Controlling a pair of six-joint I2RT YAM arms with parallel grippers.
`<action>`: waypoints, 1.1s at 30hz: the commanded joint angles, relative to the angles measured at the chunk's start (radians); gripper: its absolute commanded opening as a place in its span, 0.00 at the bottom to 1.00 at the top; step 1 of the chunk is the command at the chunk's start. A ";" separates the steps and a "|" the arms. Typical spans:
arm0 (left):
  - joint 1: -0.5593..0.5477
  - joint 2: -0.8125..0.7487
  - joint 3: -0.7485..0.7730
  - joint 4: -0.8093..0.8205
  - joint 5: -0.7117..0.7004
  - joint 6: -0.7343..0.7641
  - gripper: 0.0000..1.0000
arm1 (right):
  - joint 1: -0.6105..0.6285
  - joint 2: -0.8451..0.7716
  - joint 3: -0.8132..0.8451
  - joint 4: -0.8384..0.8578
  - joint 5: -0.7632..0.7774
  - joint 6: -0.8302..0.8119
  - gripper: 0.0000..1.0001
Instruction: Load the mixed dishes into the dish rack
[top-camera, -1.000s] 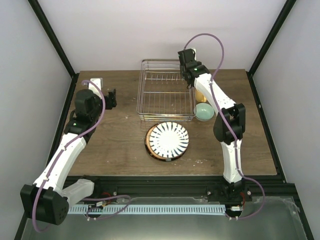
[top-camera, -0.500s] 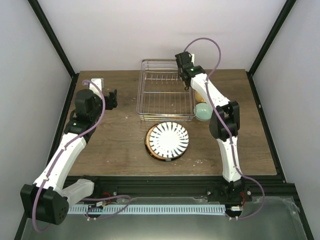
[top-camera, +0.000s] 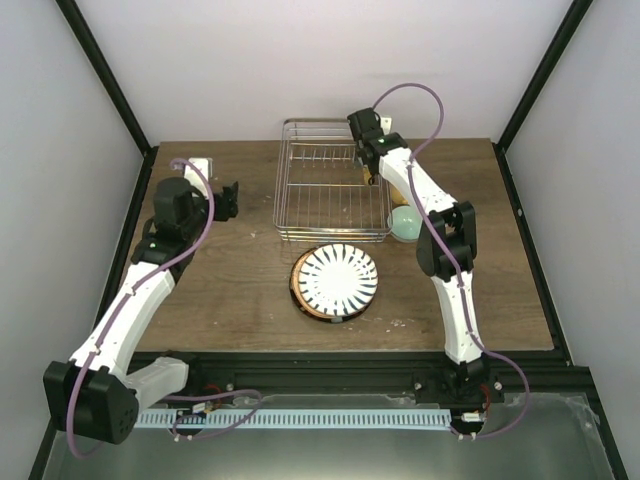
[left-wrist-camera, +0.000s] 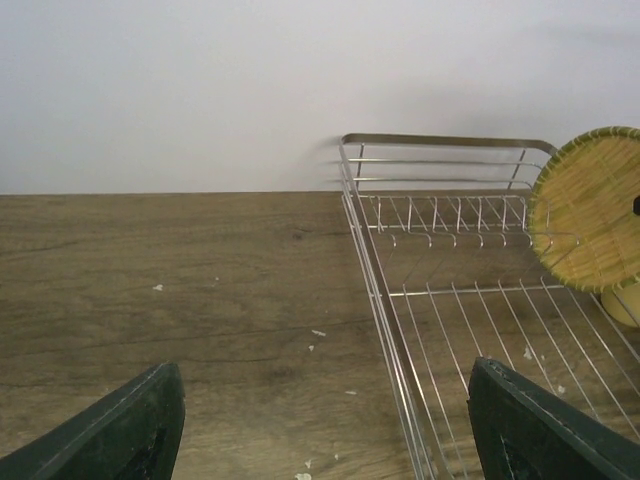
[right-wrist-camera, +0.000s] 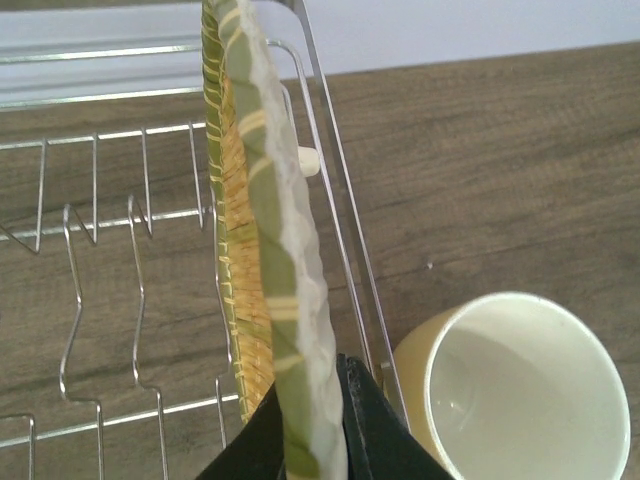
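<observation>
Pinching the woven yellow plate (right-wrist-camera: 250, 250) by its rim, the right claw (right-wrist-camera: 312, 430) is holding it on edge above the right side of the dish rack (top-camera: 284, 190), just inside the right wall. The upright hold is evidently aligning the plate with the divider prongs, so that it can drop between them rather than lie flat on the grid floor. The plate is not yet resting in a slot, as far as the views are showing. The yellow mug (right-wrist-camera: 510, 390) is standing on the tabletop (top-camera: 230, 270) just outside that wall, and the mint-green bowl (top-camera: 405, 222) is sitting near the rack's front right corner. The striped plate (top-camera: 336, 277) is lying in front of the rack, with another rim showing beneath it. The left claw (top-camera: 228, 198) is hovering spread and holding nothing, well left of the rack, apparently waiting clear.
</observation>
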 joint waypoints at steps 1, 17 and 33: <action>0.003 0.013 -0.003 0.008 0.030 0.015 0.79 | 0.008 0.003 0.003 -0.070 0.002 0.081 0.01; -0.001 0.032 -0.004 0.007 0.038 0.017 0.79 | 0.007 -0.022 -0.044 -0.046 0.011 0.051 0.38; 0.000 0.060 0.002 0.010 0.042 0.015 0.79 | 0.007 -0.175 0.050 -0.130 0.002 0.022 0.54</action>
